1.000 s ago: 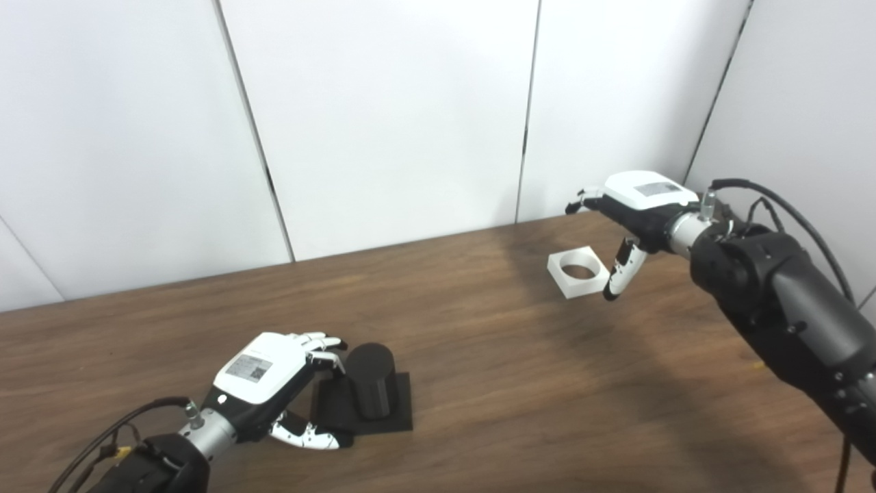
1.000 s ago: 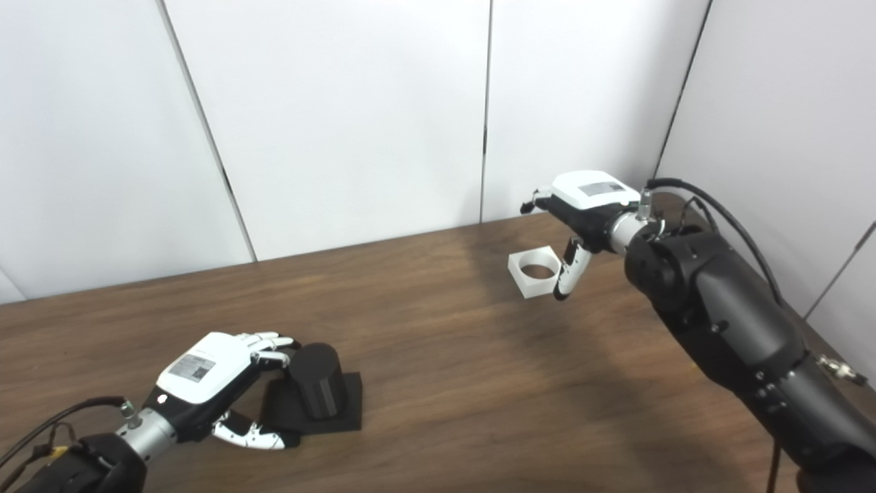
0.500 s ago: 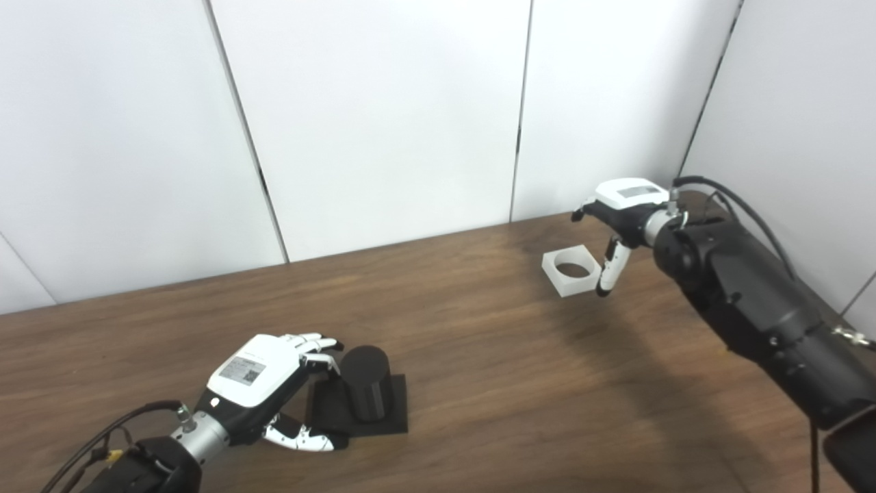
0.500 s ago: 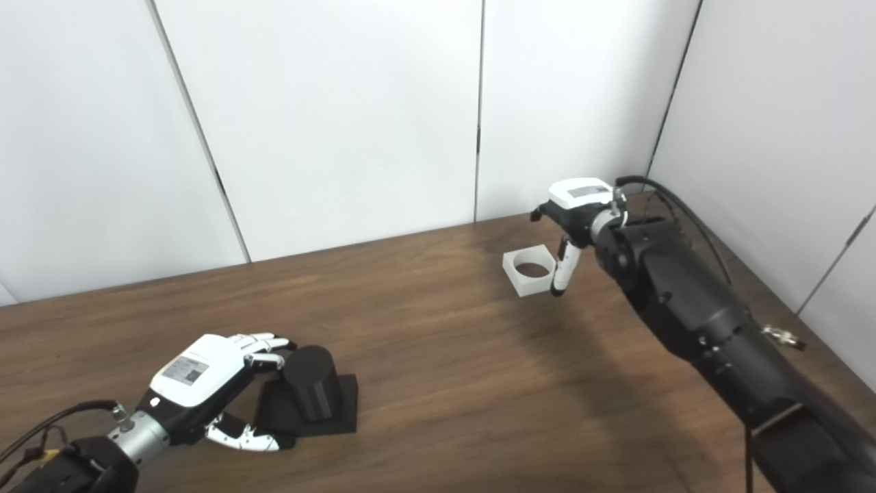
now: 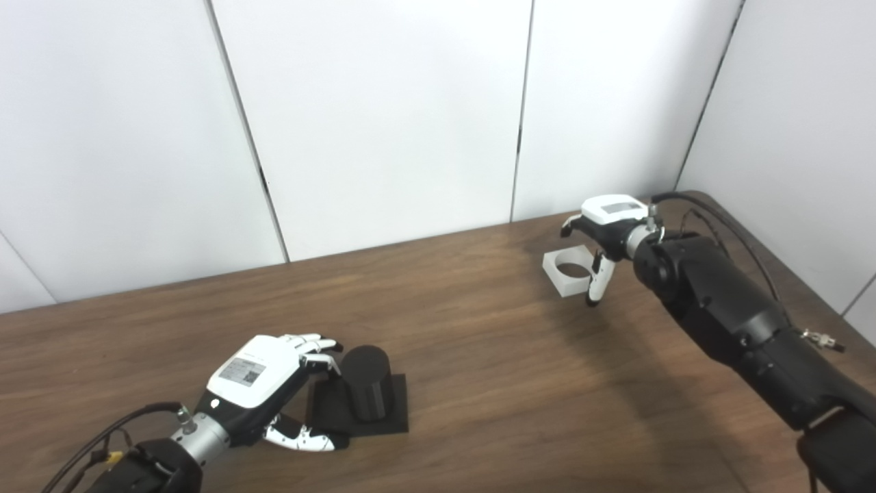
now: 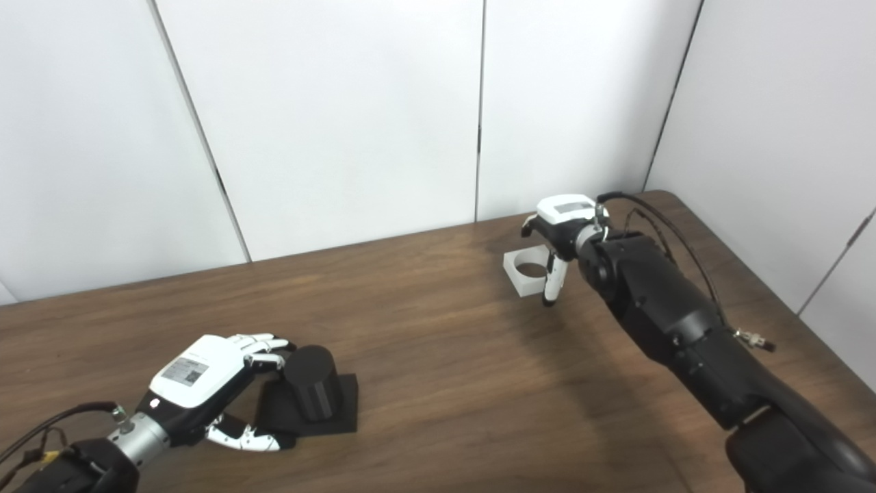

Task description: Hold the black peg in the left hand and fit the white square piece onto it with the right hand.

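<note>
The black peg (image 5: pixel 367 382), a short upright cylinder on a flat square black base, stands on the wooden table (image 5: pixel 479 370) at the lower left. My left hand (image 5: pixel 263 383) is open beside it, fingers curved at the peg's left side and thumb along the base's front edge, not closed on it. The white square piece (image 5: pixel 567 272) with a round hole lies flat at the far right of the table. My right hand (image 5: pixel 602 233) is open over its right side, thumb pointing down at its near right corner and fingers above its far edge. It also shows in the right eye view (image 6: pixel 561 229).
White wall panels (image 5: pixel 383 116) close off the table's far edge and right side. A small metal connector (image 5: pixel 821 339) hangs by the right forearm near the table's right edge. The wood between the two pieces is bare.
The right arm has stretched forward and lowered, bringing the hand down over the white piece. The camera shifted slightly. The left hand and the peg have not moved.
</note>
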Controlling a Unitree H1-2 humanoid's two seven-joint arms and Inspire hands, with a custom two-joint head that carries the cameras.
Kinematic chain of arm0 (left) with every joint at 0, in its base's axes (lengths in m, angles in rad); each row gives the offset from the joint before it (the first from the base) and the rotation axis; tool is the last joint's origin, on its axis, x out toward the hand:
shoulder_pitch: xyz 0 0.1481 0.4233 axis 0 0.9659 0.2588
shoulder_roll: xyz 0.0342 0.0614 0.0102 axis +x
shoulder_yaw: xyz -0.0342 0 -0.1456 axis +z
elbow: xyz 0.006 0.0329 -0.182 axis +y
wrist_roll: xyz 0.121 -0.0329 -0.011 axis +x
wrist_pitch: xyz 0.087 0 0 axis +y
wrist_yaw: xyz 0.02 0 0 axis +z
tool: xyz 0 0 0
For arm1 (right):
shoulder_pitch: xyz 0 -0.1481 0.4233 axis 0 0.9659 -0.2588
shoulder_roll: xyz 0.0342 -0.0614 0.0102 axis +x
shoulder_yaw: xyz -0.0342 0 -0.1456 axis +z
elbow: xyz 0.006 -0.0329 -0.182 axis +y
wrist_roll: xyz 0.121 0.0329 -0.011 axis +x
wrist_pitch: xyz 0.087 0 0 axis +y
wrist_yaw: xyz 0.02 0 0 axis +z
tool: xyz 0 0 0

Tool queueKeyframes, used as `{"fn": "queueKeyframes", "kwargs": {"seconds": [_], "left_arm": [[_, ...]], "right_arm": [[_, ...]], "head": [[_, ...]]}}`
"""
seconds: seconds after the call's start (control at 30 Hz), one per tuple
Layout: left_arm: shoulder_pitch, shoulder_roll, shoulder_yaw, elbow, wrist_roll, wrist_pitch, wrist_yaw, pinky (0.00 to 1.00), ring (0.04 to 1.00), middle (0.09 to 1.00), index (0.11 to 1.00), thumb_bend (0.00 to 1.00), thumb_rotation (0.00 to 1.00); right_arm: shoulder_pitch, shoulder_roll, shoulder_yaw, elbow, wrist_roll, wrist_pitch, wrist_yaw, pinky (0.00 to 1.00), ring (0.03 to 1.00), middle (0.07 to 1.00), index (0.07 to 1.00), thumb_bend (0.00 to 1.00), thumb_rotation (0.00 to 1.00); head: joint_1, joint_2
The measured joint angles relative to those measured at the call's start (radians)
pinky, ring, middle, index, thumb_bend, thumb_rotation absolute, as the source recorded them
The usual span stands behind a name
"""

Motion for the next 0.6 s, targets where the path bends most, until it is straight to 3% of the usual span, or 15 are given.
{"fn": "queueKeyframes", "kwargs": {"seconds": [0.3,0.6], "left_arm": [[0.016,0.002,0.008,-0.026,0.000,0.022,-0.015,0.80,0.855,0.845,0.493,0.52,0.06],[0.025,0.003,0.013,-0.052,0.000,0.042,-0.039,0.79,0.853,0.846,0.492,0.52,0.06]], "right_arm": [[-0.022,0.023,0.017,0.042,0.006,-0.007,-0.021,0.73,0.852,0.882,0.810,0.88,0.14],[-0.064,0.038,0.057,0.120,-0.009,-0.007,-0.053,0.71,0.844,0.853,0.731,0.82,0.18]], "head": [[0.015,0.017],[0.018,0.029]]}}
